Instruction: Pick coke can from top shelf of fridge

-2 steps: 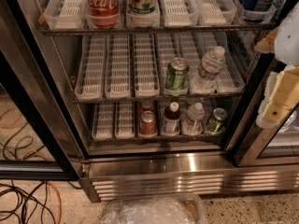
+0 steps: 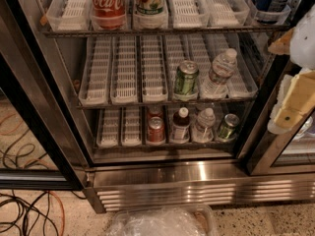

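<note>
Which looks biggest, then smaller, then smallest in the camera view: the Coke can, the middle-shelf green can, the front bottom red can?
1. coke can, top cut off.
2. green can.
3. red can.
All may be alike really; nearer ones look bigger. The hand sits at the right edge.

Red coke can (image 2: 107, 4) (white script); cream end effector (image 2: 291, 107) at right.
</note>
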Controlling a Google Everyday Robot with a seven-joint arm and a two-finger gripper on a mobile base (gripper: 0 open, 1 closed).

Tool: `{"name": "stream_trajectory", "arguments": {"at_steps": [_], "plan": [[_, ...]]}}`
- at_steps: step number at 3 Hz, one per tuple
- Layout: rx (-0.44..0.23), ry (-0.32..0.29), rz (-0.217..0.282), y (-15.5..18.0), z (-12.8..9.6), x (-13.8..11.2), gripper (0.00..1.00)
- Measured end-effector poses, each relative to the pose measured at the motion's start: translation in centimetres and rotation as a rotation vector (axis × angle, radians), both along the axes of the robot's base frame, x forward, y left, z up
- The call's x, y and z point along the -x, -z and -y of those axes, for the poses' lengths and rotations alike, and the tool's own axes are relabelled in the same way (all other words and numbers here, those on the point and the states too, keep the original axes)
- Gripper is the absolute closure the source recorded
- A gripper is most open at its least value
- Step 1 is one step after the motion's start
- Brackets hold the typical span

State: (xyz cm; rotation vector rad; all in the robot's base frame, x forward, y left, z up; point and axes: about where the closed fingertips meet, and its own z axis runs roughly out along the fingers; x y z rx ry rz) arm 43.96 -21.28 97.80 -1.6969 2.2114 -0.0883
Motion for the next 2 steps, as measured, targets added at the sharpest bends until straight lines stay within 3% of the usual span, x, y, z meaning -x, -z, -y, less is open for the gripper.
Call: {"name": "stream_trajectory", "arguments": {"at_steps": [1,2], "plan": [[-0.076,0.002,0.044,0.0,-0.9,0.0,0.0],[-0.193,0.008,0.118,0.2,-2.1,-0.1,0.0]]}}
